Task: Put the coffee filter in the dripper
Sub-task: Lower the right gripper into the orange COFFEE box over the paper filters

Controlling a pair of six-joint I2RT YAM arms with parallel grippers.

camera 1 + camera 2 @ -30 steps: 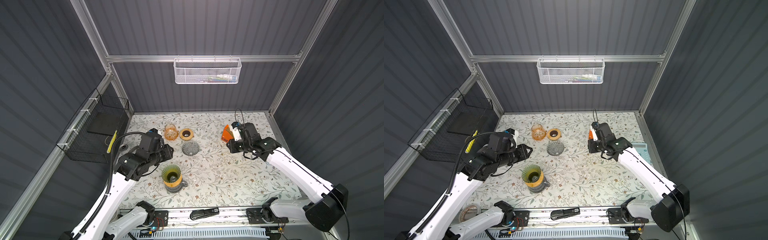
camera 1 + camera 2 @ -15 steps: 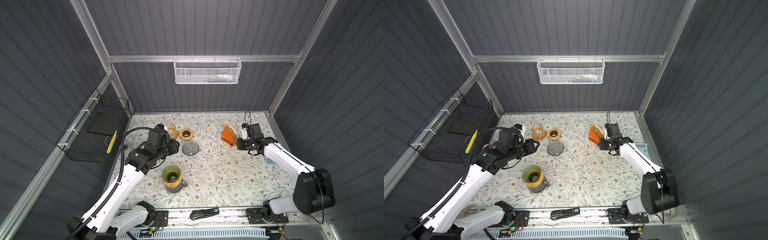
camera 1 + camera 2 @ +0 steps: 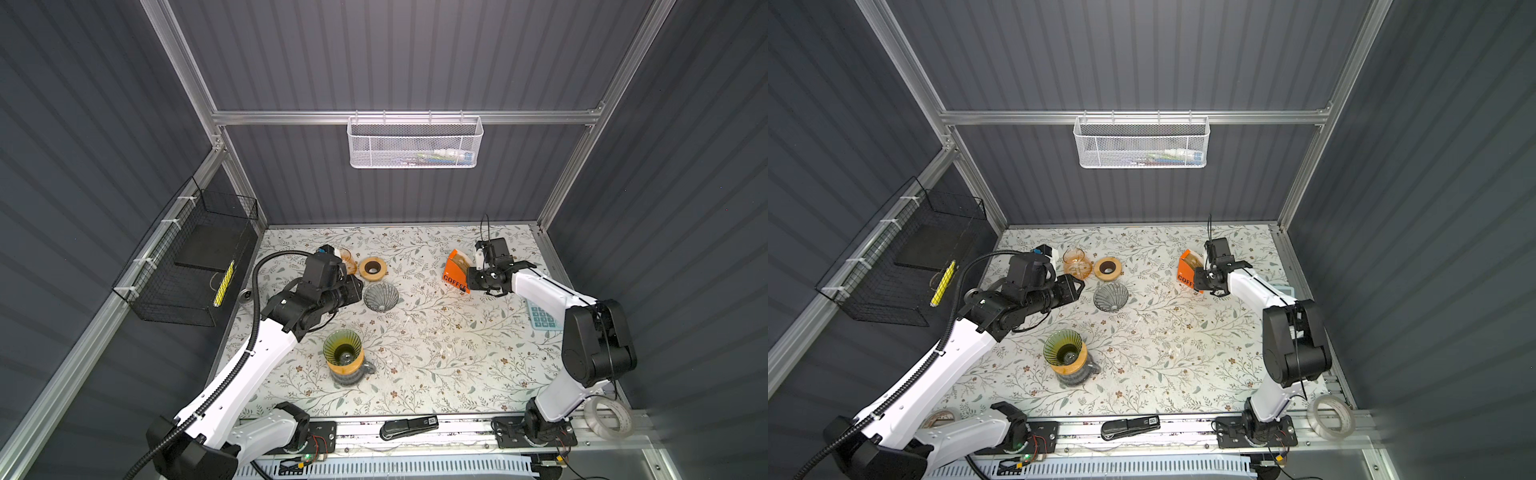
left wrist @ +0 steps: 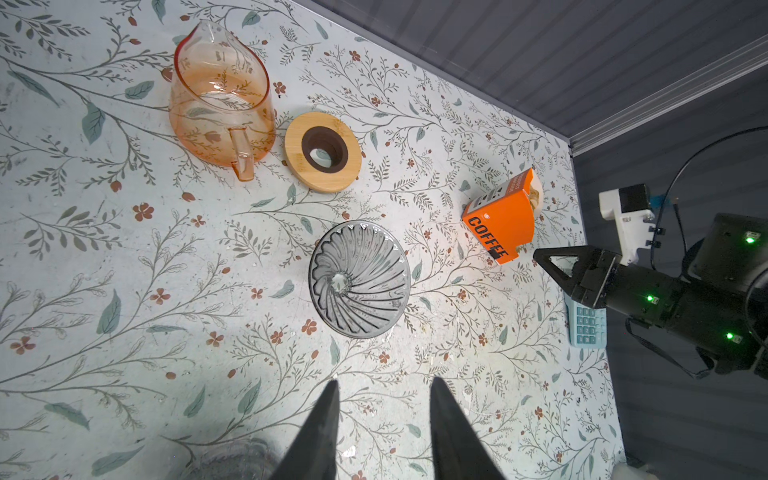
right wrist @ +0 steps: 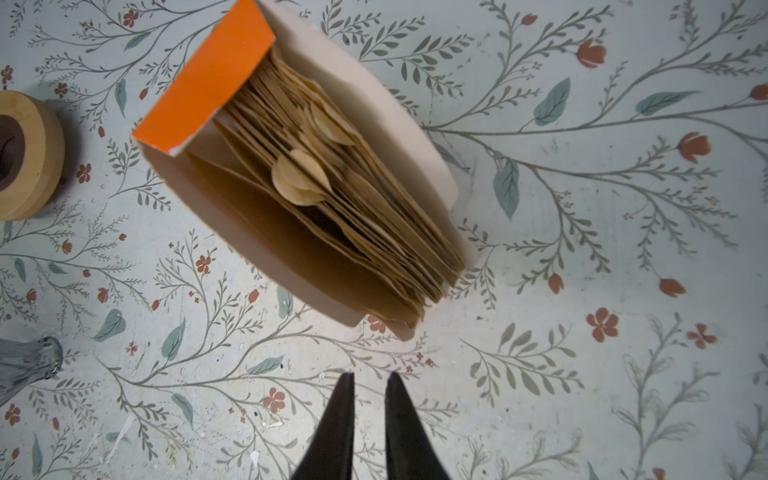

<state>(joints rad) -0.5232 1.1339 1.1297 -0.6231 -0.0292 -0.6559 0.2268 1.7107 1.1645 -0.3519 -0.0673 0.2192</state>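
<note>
Filters [image 5: 332, 174] are seen undrawn in the box [image 5: 208, 75]; the grey dripper [image 4: 359, 278] is shown empty; both jaws are parted, grasping nothing.

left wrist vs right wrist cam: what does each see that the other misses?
Left wrist only: glass pitcher, blue calculator, right gripper, COFFEE lettering on the filter box. Right wrist only: the open box's inside, packed brown filters with round tabs. Both: the box, wooden ring and grey dripper (slivers in right wrist), floral table.
</note>
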